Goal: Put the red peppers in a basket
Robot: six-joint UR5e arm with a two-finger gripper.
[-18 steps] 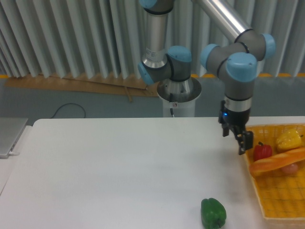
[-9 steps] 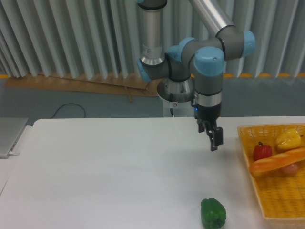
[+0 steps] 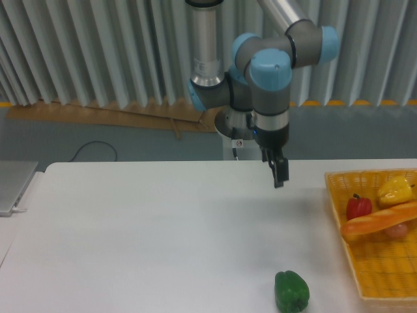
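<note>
Above the white table [image 3: 163, 228], toward its far edge at about twelve o'clock, the gripper [image 3: 279, 175] hangs from the arm [image 3: 270, 72] with its dark fingers pointing down. It grips nothing and touches nothing; from this side-on angle the fingers overlap, so I cannot tell how wide the jaws stand.

At three o'clock the yellow-orange basket [image 3: 378, 274] sits on the table's right side, partly cut off by the frame. Inside it, near its far left corner, lies the red pepper [image 3: 358, 207] with its dark stem up. A long orange-tan piece of food [image 3: 378, 222] lies across it just in front, touching or nearly touching the pepper, and the yellow pepper [image 3: 395, 191] sits at the back right. Something pinkish shows under the long piece, too hidden to name.

At about five o'clock the green pepper [image 3: 290, 291] stands alone on the table, well apart from the basket.

No writing can be read anywhere; a small sticker on the arm's white base [image 3: 238, 127] is too small to make out.

Behind the table runs a wall of grey vertical slats [image 3: 78, 52], a grey floor with wooden boards [image 3: 117, 116] and a black cable [image 3: 91, 151]. A grey flat object [image 3: 13, 186] sits at nine o'clock.
</note>
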